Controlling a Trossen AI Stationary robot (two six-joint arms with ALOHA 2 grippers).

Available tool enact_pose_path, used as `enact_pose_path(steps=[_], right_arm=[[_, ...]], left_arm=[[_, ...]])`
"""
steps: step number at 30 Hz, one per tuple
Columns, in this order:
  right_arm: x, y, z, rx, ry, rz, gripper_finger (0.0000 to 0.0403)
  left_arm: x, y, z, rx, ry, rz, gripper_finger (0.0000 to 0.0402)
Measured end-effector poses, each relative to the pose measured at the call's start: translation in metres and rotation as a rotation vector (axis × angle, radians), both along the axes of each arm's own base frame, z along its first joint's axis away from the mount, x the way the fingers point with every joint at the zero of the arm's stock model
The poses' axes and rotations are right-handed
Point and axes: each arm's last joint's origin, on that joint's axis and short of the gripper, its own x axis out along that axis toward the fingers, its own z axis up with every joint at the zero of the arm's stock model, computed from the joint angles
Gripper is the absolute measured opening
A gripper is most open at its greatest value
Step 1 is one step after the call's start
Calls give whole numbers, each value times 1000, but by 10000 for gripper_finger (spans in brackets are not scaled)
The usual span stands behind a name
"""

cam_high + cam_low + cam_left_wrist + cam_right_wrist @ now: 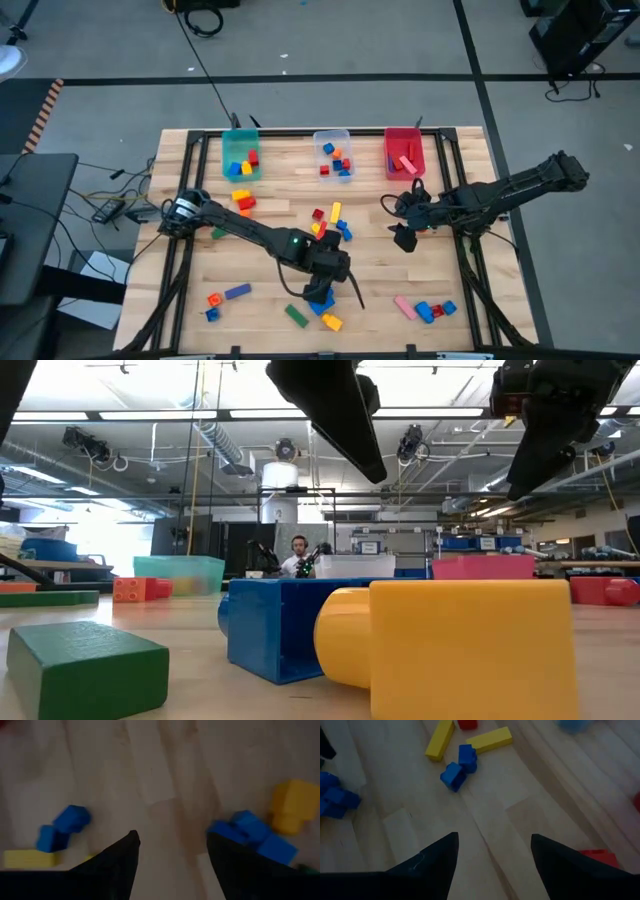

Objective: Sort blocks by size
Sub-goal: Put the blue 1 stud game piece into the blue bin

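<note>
Blocks lie scattered on the wooden table. My left gripper (320,292) hangs open and empty over the near middle (172,840), bare wood between its fingers. A blue block (252,832) and a yellow block (295,805) lie flat just beside one finger; they also show in the high view, blue (322,307) and yellow (332,322). In the low view the left gripper (335,410) is well above them. My right gripper (404,238) is open and empty over bare wood (492,837), right of the middle cluster of yellow bars (490,739) and blue blocks (460,767).
A teal bin (241,155), a clear bin (333,152) and a red bin (404,150) stand along the far edge, each with some blocks inside. A green block (295,315) lies near the front. More blocks lie at front left (225,297) and front right (425,310).
</note>
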Motion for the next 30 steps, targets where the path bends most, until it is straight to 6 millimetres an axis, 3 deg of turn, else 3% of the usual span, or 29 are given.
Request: enact_pose_path(steps=[5, 11, 17, 30], right_arm=[[0, 0, 0, 0, 0, 0, 264], [0, 0, 0, 0, 0, 2, 264], [-1, 2, 0, -1, 1, 15, 264], [-1, 4, 0, -2, 2, 25, 264]], left_arm=[[-7, -10, -2, 44, 29, -84, 240], [-26, -36, -26, 77, 100, -234, 239], [-34, -60, -41, 73, 37, -341, 239], [-36, -68, -57, -12, -28, -400, 239]])
